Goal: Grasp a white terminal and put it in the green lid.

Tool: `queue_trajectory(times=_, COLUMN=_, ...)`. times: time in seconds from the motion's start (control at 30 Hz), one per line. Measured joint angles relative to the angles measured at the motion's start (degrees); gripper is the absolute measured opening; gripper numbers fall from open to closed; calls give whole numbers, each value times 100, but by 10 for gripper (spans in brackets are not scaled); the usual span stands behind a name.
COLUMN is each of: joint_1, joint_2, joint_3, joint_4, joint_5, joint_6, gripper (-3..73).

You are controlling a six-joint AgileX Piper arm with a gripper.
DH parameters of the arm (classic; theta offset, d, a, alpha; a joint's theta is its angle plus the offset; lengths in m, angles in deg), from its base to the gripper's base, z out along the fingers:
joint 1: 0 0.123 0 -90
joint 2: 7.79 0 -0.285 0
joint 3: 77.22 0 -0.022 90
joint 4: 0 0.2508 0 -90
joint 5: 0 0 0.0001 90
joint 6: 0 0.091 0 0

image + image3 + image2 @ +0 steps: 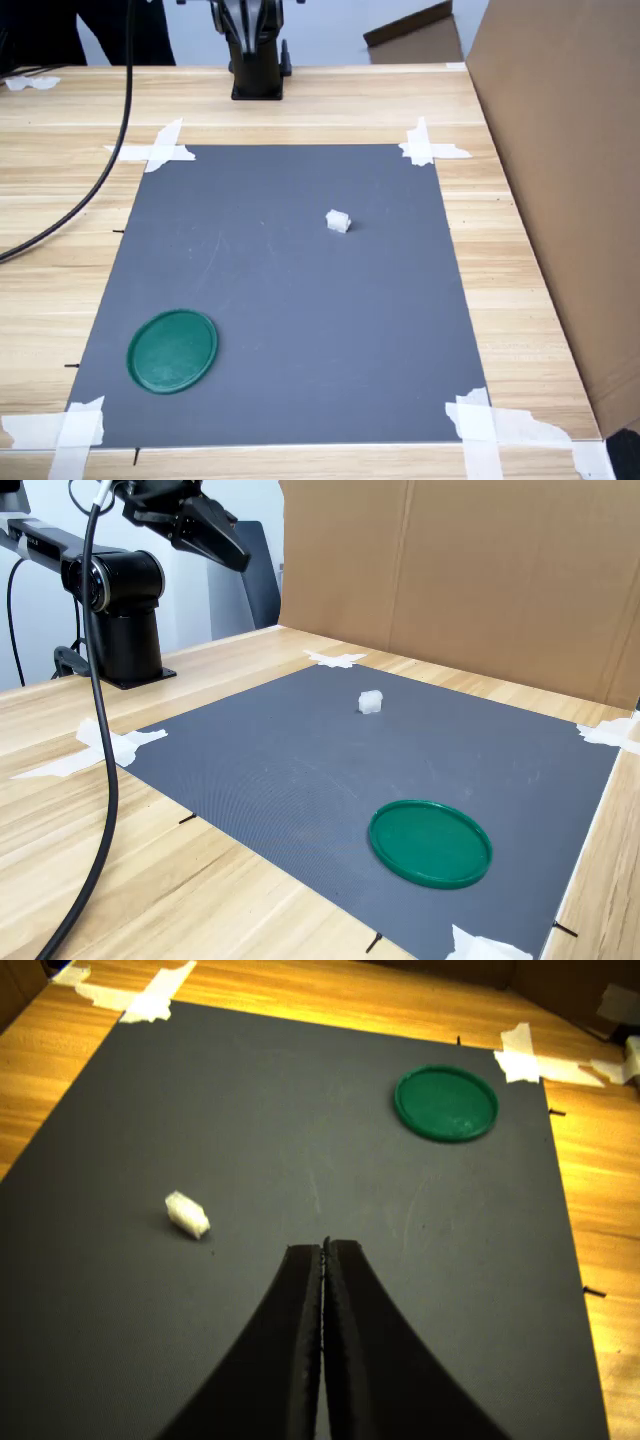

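While tiny white translucent plastic terminal [187, 1214] lies ungrasped beside pressed-together jaws of black gripper [324, 1250], approach is judged pending; opening required. Flat round dark-green plastic lid [446, 1103] beyond.

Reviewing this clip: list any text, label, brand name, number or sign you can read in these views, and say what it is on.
None can be read in any view.
The green lid shows no legible marking.
The white terminal is too small to show any print.
The grey mat, the tape strips, the cardboard and the arm's base bear no visible text.
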Motion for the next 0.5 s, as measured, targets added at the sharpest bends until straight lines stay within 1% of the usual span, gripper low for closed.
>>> queue_trajectory(times=0.07, joint_1=0, joint_2=282, joint_3=-269, joint_4=0, joint_5=-9, joint_6=0, gripper=-28)
queue_trajectory(times=0.17, joint_1=0, joint_2=874, joint_3=-905, joint_4=0, joint_5=195, joint_6=0, gripper=-28)
queue_trajectory(times=0.27, joint_1=0, joint_2=1095, joint_3=-1111, joint_4=0, joint_5=345, joint_6=0, gripper=-28)
queue_trajectory(times=0.3, joint_1=0, joint_2=1378, joint_3=-1325, joint_4=0, joint_5=595, joint_6=-7, gripper=-28)
queue_trajectory(times=0.4, joint_1=0, joint_2=1772, joint_3=-1588, joint_4=0, joint_5=985, joint_6=-106, gripper=-28)
queue_trajectory(times=0.43, joint_1=0, joint_2=2216, joint_3=-1899, joint_4=12, joint_5=1414, joint_6=-394, gripper=-28)
queue_trajectory(times=0.5, joint_1=0, joint_2=2581, joint_3=-2173, joint_4=89, joint_5=1735, joint_6=-856, gripper=-28)
